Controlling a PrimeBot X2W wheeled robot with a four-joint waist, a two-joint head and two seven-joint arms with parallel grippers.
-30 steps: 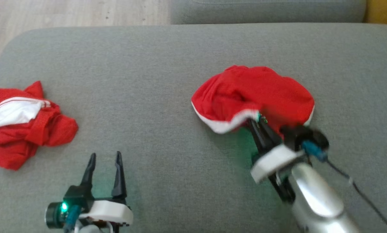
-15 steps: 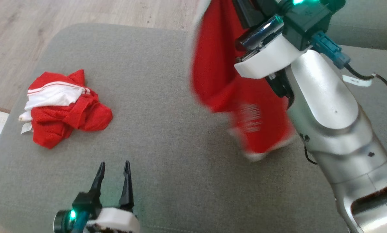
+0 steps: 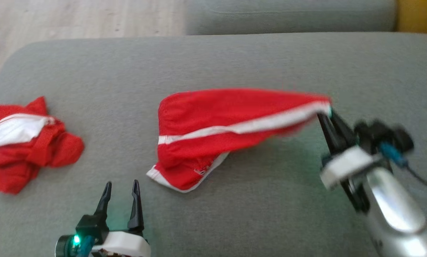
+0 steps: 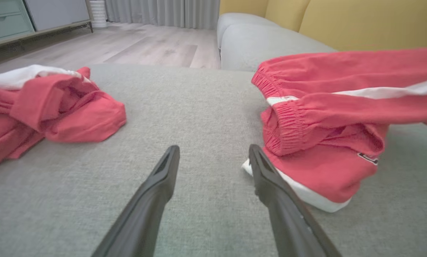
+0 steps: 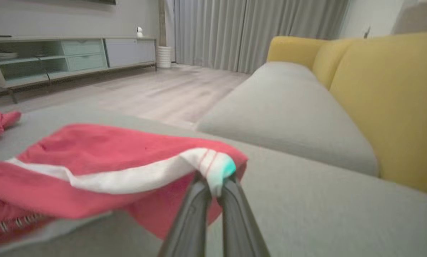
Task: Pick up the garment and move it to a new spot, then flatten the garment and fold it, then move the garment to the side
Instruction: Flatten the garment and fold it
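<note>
The garment (image 3: 220, 121) is a pair of red shorts with a white side stripe, stretched across the middle of the grey cushion (image 3: 213, 64). My right gripper (image 3: 326, 113) is shut on its white-edged corner at the right, holding that end well above the cushion; the right wrist view shows the garment (image 5: 102, 157) pinched between the right gripper (image 5: 215, 187) tips. Its left end with the elastic waistband (image 4: 288, 121) lies on the cushion. My left gripper (image 3: 121, 185) stands open at the lower left, just short of the garment's hem (image 4: 306, 192), holding nothing.
A second crumpled red and white garment (image 3: 20, 142) lies at the cushion's left edge, also in the left wrist view (image 4: 49, 103). Another grey seat (image 5: 288, 117) and yellow backrests (image 5: 388, 100) lie beyond. Wooden floor (image 3: 74, 18) shows past the cushion's far left.
The right gripper lifted the garment high off the cushion, then brought it down, drawing the held end rightward, so it now stretches across the middle. The head camera shifted meanwhile. The left gripper stayed open.
</note>
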